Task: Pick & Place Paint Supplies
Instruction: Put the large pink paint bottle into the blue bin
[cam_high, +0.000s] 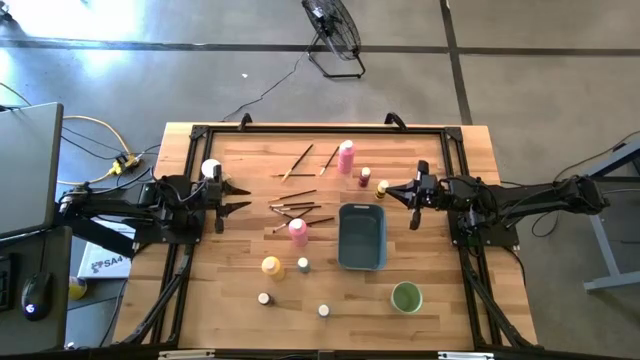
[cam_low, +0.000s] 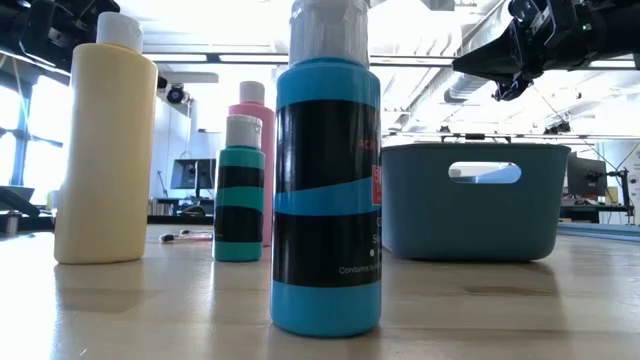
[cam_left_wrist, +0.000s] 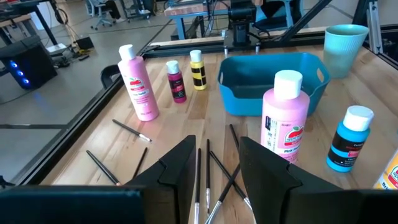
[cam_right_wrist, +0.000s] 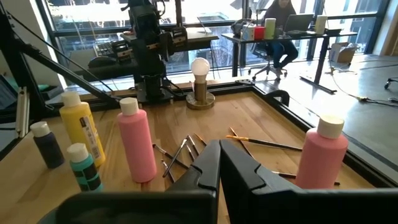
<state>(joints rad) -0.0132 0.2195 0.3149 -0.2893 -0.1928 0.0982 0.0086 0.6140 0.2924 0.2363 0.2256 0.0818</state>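
Wooden tabletop (cam_high: 240, 300) bearing scattered paint supplies. Left gripper (cam_high: 240, 197) hovers over the table's left side, fingers parted and empty, facing a cluster of brown-handled paintbrushes (cam_high: 296, 208). Right gripper (cam_high: 392, 191) hangs closed and empty just beyond the blue-grey tray (cam_high: 361, 237). One pink squeeze bottle (cam_high: 298, 231) stands beside the tray, another (cam_high: 346, 157) near the far edge; yellow bottle (cam_high: 271, 268) and small jars (cam_high: 303, 265) stand nearer the front, with the green cup (cam_high: 406, 297).
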